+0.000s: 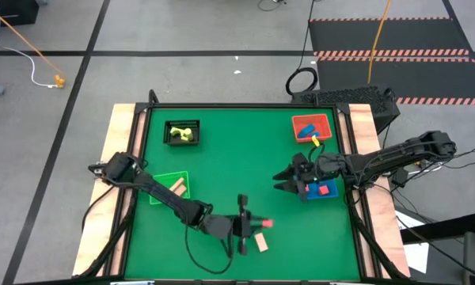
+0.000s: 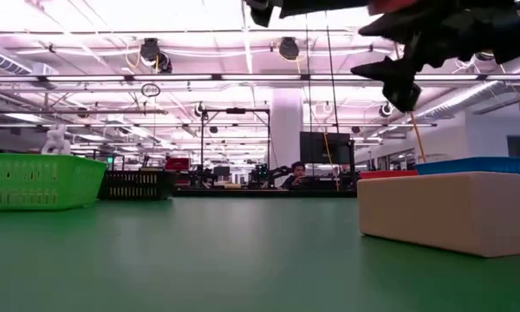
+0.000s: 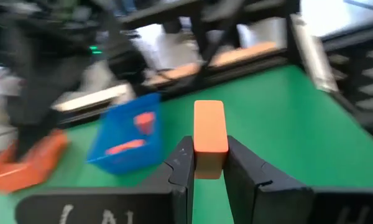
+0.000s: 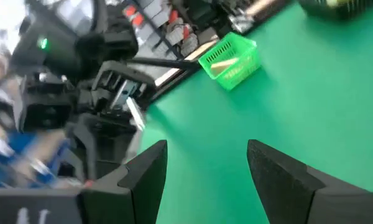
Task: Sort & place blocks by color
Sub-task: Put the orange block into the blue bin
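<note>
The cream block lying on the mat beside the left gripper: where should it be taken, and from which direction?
Grip the cream block across its narrow width, on the two long flat sides, coming straight down from above. It lies flat and bar-shaped, nothing touching it. The left gripper already holds a red block; the right gripper is open.

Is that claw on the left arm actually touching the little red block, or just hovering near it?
Touching. The left wrist view shows the left gripper with its jaws pressed against both sides of the red block, no gap.

blue bin (image 3: 125, 140) contents blurred, black bin (image 4: 342, 7) cut off
</note>
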Motion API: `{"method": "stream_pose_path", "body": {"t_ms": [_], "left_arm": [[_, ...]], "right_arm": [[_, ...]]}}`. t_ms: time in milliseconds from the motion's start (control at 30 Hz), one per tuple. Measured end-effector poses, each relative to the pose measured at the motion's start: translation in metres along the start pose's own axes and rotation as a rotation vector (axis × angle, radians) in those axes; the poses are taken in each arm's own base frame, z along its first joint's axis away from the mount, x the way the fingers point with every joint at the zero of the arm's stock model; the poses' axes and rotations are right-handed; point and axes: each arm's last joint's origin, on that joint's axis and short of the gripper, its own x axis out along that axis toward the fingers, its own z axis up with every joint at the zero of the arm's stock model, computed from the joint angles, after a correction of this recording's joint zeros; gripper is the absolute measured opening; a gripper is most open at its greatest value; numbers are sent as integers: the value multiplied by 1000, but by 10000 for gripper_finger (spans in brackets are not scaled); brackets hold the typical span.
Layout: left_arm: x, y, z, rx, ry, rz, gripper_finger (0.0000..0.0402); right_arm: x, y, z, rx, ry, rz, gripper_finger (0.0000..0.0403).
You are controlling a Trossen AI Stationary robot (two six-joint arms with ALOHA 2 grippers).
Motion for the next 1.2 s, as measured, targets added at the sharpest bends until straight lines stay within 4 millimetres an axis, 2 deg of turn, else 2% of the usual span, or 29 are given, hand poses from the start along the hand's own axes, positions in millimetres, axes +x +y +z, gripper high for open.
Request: {"method": "stream_pose_path", "body": {"t_ms": [67, 167, 367, 500, 733, 967, 1100, 1200], "left_arm": [[3, 9, 0, -41, 8, 67, 55], [9, 20, -5, -155, 20, 112, 55], [21, 46, -12, -523, 24, 104, 55], [27, 59, -14, -658, 23, 77, 55], [30, 71, -12, -706, -23, 82, 55], [31, 75, -8, -664, -73, 88, 55], [31, 75, -8, -664, -78, 87, 55], [31, 75, -6, -643, -94, 86, 55]], "right_arm": [[0, 0, 0, 127, 14, 14, 215], [0, 3, -1, 174, 58, 81, 215], [-1, 8, -2, 32, 107, 194, 215], [-1, 11, -4, -86, 105, 208, 215], [-1, 13, -7, -254, 101, 230, 215], [-1, 13, -5, -274, 66, 192, 211], [-1, 14, -5, -270, 55, 195, 183], [-1, 15, -4, -248, 47, 199, 138]]}}
